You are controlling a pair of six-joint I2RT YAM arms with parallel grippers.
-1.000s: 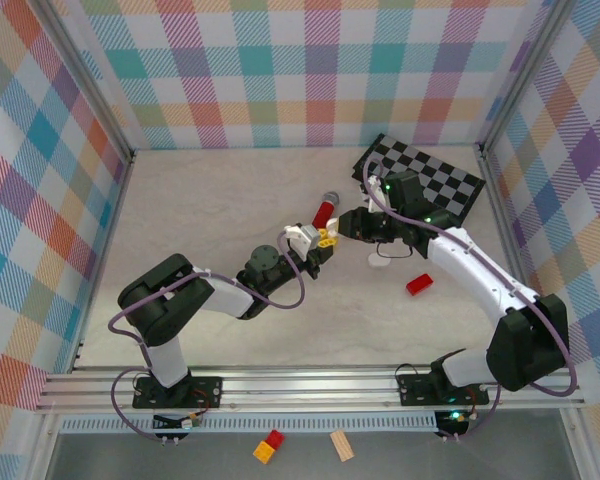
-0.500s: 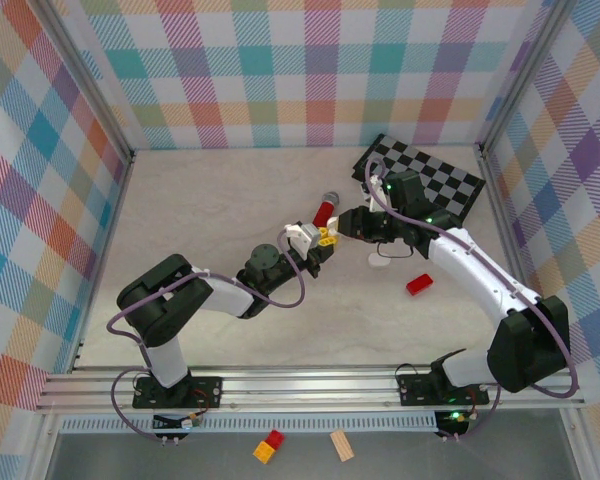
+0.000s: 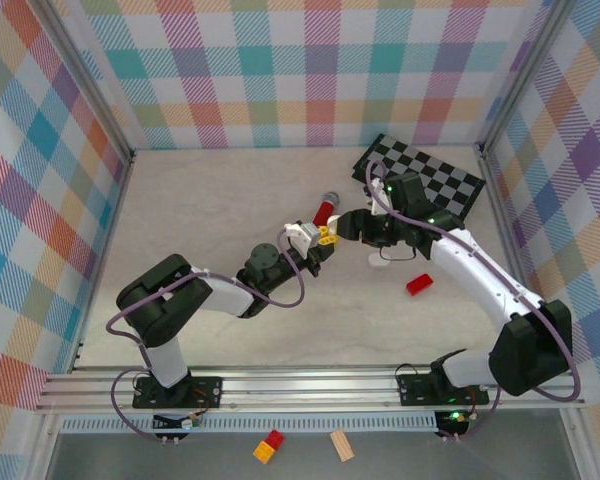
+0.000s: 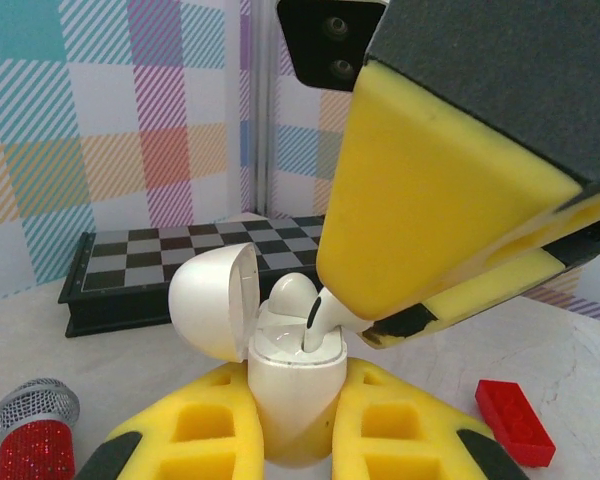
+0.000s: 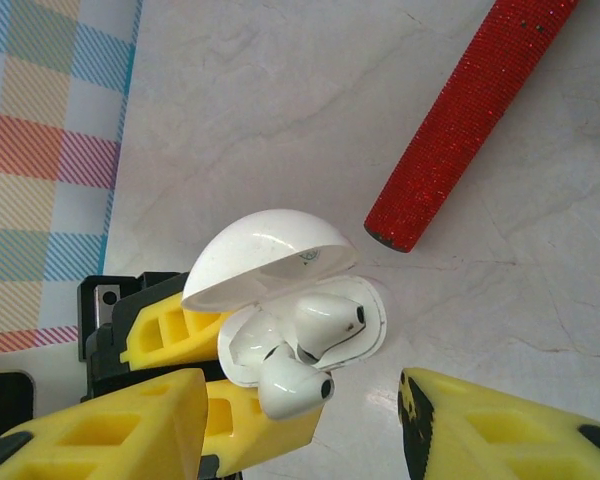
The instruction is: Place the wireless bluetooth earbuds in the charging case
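- The left claw (image 4: pixel 298 430) is clenched on the white case (image 4: pixel 285 385). Its two yellow fingers (image 4: pixel 195 430) press the lower body from either side and hold it upright. The lid (image 4: pixel 212 300) is swung open to that claw's left.
- The right claw (image 5: pixel 302 405) is released. Its yellow fingers (image 5: pixel 110 435) stand well apart with nothing gripped between them, poised just over the open case.
- Two white earbuds lie in the case, between the left claw's fingers. One (image 5: pixel 330 318) sits down in its pocket. The other (image 5: pixel 292 385), nearer the right claw, is tilted and pokes above the rim.
- In the left wrist view, one finger of the right claw hangs over the case and hides part of it. Its lower edge is at the raised earbud's stem (image 4: pixel 315 322), but I cannot tell whether they touch.
- A red glittery microphone (image 5: pixel 460 130) lies on the table (image 3: pixel 200 210) just beyond the right claw, past the case and apart from it. It is low on the left claw's left.
- A chessboard (image 3: pixel 420 178) lies well behind both claws.
- A red brick (image 4: pixel 515 420) lies on the table to the left claw's right, near the right arm.
- A small white thing (image 3: pixel 380 262) lies under the right arm, too hidden to name.
- A dark mark (image 5: pixel 306 262) inside the lid is too small to read.
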